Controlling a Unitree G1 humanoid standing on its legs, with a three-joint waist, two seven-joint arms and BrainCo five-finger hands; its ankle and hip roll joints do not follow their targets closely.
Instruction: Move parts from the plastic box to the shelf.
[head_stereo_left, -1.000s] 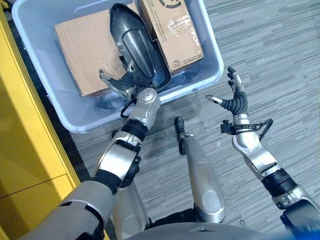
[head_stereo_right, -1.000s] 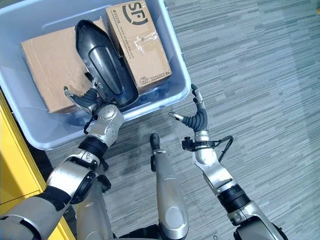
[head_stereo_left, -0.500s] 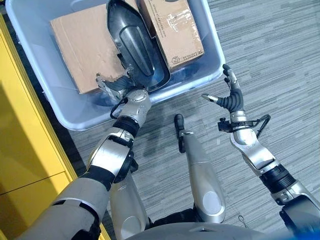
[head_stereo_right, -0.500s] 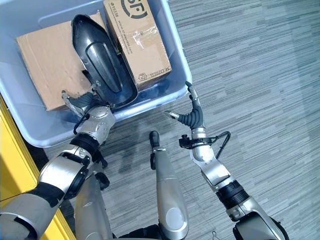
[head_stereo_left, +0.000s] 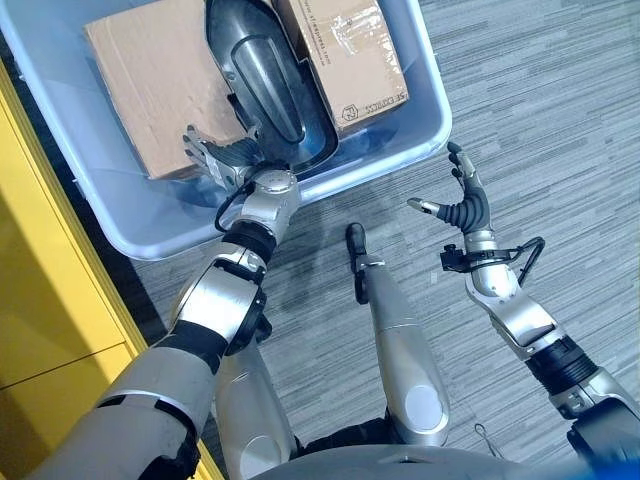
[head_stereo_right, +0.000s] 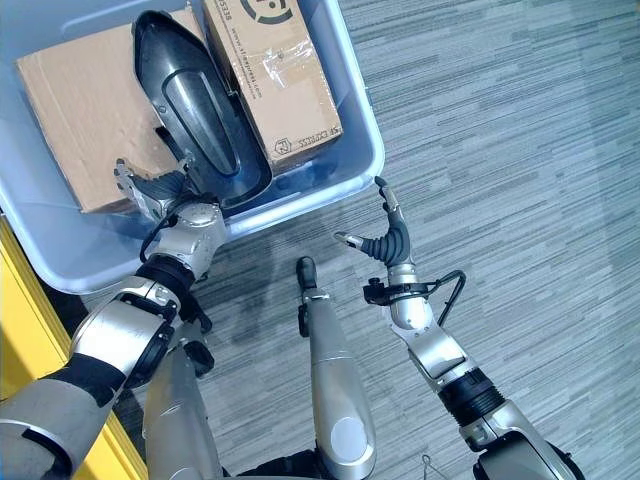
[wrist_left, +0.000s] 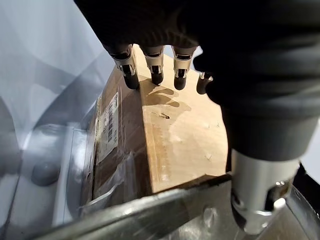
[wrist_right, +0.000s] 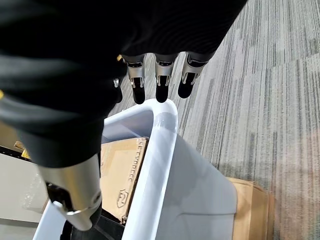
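Right robot hand (head_stereo_left: 466, 205): you have it raised over the grey carpet floor (head_stereo_left: 560, 120), just outside the near right corner of the plastic box (head_stereo_left: 425, 135). Fingers straight and spread, thumb apart, nothing in it. My reading: it waits there to take the far side of the part once the left lifts.

Left robot hand (head_stereo_left: 232, 160): you have it reached over the box's near wall, fingers spread and straight over the near end of the flat cardboard box (head_stereo_left: 165, 85), thumb down by the near rim of the black part (head_stereo_left: 265, 90). It holds nothing; whether the thumb touches the rim I cannot tell. The wrist view shows the fingertips (wrist_left: 156, 74) hovering above the cardboard, apart from it. My reading: this is an approach to grip the part's near edge.

Black part: a long, dark, glossy moulded shell, pointed at the far end, broad and rounded at the near end, with a raised ridge down the middle. It lies inside the plastic box, wedged between the flat cardboard box and the taped cardboard box (head_stereo_left: 345, 55), leaning on both.

Plastic box: pale blue-grey, translucent, standing on a cardboard box.

Yellow shelf unit (head_stereo_left: 45, 330): beside the box on your left; likely the destination.
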